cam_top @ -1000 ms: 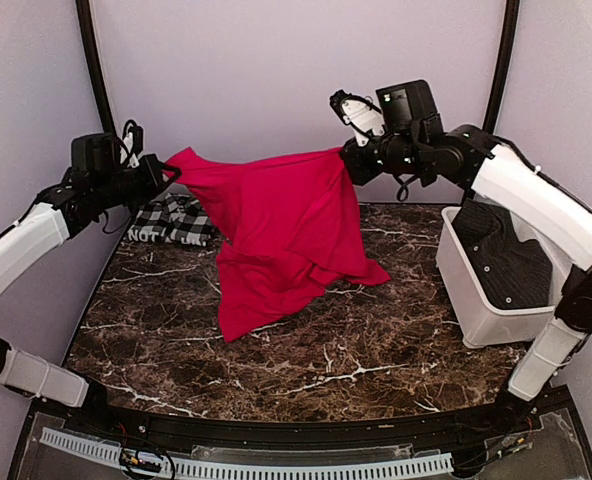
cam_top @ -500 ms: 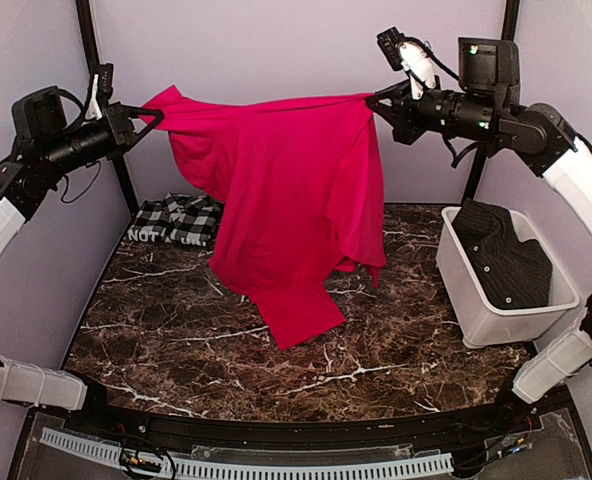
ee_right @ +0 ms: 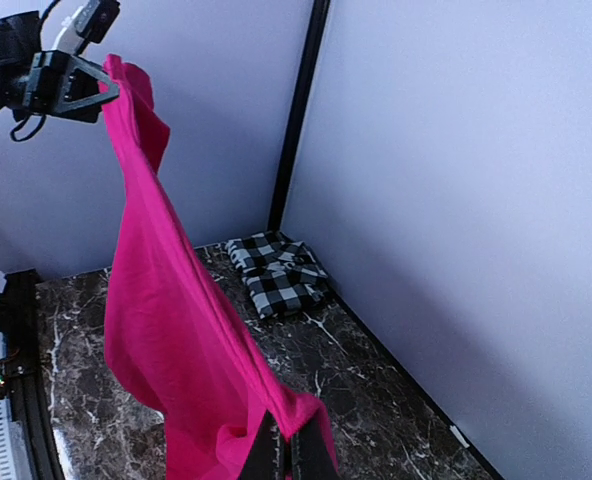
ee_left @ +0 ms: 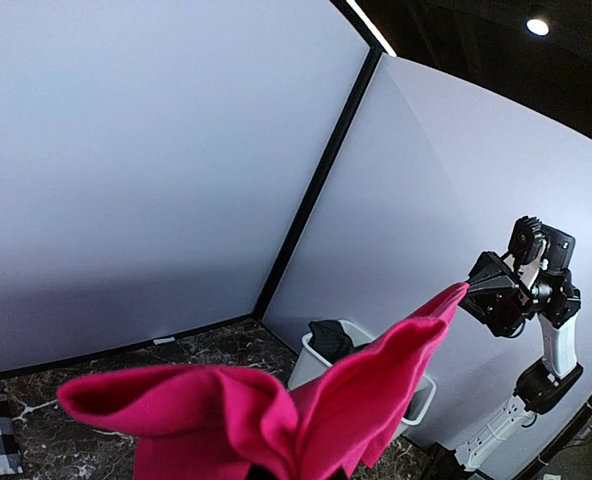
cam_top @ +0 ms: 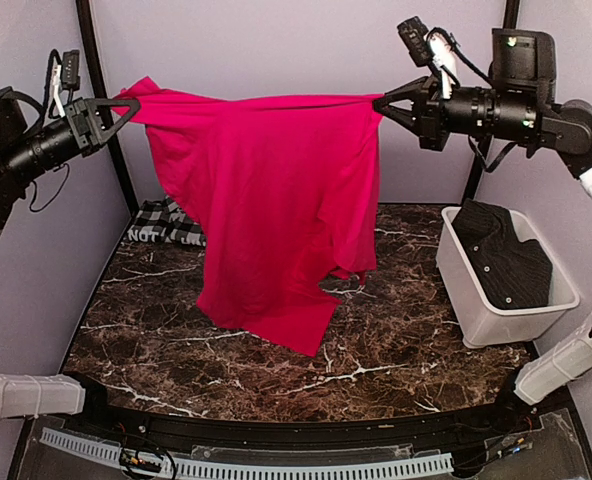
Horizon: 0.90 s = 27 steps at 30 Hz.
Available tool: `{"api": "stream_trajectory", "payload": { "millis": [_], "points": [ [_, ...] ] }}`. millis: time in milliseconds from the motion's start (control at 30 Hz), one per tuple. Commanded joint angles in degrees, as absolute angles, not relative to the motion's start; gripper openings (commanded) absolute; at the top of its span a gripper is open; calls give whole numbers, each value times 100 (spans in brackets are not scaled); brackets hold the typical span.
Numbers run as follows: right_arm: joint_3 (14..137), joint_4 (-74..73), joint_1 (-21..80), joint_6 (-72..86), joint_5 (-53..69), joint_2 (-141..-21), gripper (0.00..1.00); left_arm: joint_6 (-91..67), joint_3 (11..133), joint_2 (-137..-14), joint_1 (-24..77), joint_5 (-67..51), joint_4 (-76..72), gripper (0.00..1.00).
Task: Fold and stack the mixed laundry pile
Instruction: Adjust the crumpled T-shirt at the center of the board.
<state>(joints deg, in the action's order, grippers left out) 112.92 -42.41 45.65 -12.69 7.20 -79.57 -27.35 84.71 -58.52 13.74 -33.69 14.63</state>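
left end effector [cam_top: 126, 105] and right end effector [cam_top: 380, 102] pinch the red cloth [cam_top: 276, 200], now higher above the counter [cam_top: 406, 345], spread for folding.

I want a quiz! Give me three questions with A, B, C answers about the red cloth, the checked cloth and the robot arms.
1. Where is the checked cloth?
A on the floor
B on the table, far left corner
C on a hanger

2. How many end effectors hold the red cloth?
A none
B one
C two

3. How is the red cloth?
A folded flat
B hanging spread out
C rolled into a ball

Answers:
1 B: it lies on the marble behind the red cloth.
2 C: the left end effector and the right end effector each pinch a top corner.
3 B: it hangs stretched between them.
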Motion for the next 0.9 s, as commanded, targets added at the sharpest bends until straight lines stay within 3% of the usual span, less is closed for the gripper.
{"api": "stream_trajectory", "payload": {
  "millis": [0,100,233,400,633,700,800,867],
  "points": [
    [11807,-4602,4748,-1055,1240,-7532,0,-2816,8594,-5323,1274,-3371,1228,0],
    [11574,-5130,4755,-1118,643,-7785,0,-2751,8737,-5383,1277,-2784,1764,0],
    [11054,-5600,4755,-1089,983,-8276,0,-2778,8291,-5418,1274,-2473,2008,0],
    [9768,-4378,4039,-661,1380,-8106,0,-2833,7781,-5562,1274,-1885,2097,0],
    [9296,-3822,3677,-436,1910,-9853,0,-2989,6588,-6494,1274,-1452,1772,0],
    [9417,-3731,3691,-289,1750,-10432,13,-3066,6182,-6691,1274,-1349,1431,0],
    [9659,-3848,3691,-18,1156,-11028,41,-3145,5696,-6999,1266,-1294,1044,0],
    [9624,-3936,3725,182,859,-11079,46,-3155,5483,-7201,1266,-1237,918,0]
  ]
}}
